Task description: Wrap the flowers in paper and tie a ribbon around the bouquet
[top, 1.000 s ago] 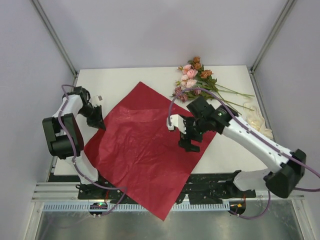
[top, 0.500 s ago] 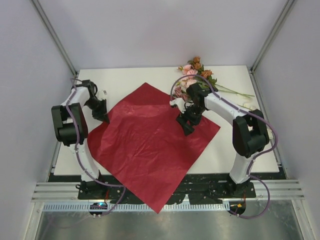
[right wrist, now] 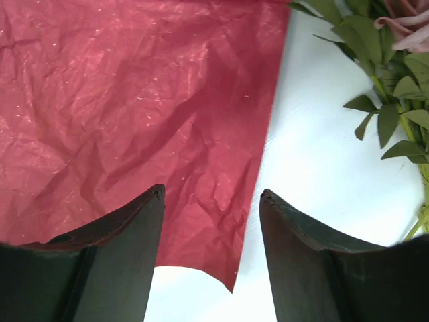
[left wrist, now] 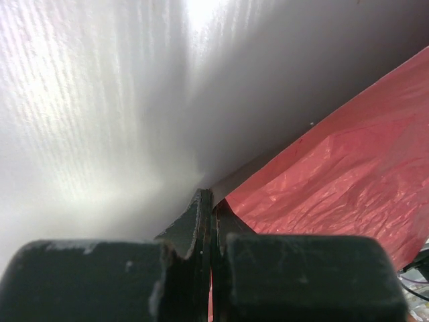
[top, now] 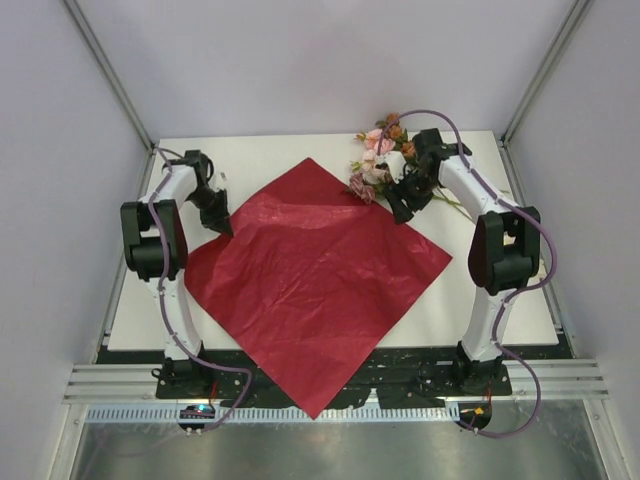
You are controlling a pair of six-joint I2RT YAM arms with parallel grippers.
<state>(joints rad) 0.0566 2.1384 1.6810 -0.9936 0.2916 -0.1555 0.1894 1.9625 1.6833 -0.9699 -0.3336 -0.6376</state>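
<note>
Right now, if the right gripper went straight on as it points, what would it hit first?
Probably the paper, at its edge, which lies straight ahead of the right gripper; the flowers sit off to one side. Depth is unclear.

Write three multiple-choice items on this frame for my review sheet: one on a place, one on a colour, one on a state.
1. Where do the flowers lie?
A. At the near left corner of the table
B. At the table's far right, beside the paper
C. In the middle of the paper

2. What colour is the paper?
A. Dark red
B. White
C. Green

3. How does the right gripper stand?
A. Shut on the flower stems
B. Shut on the paper
C. Open, holding nothing

Key:
1 B: the top view shows the blooms off the sheet's far right edge.
2 A: every view shows a crinkled red sheet.
3 C: the right wrist view shows its fingers apart, with only paper and table seen through the gap.
</note>
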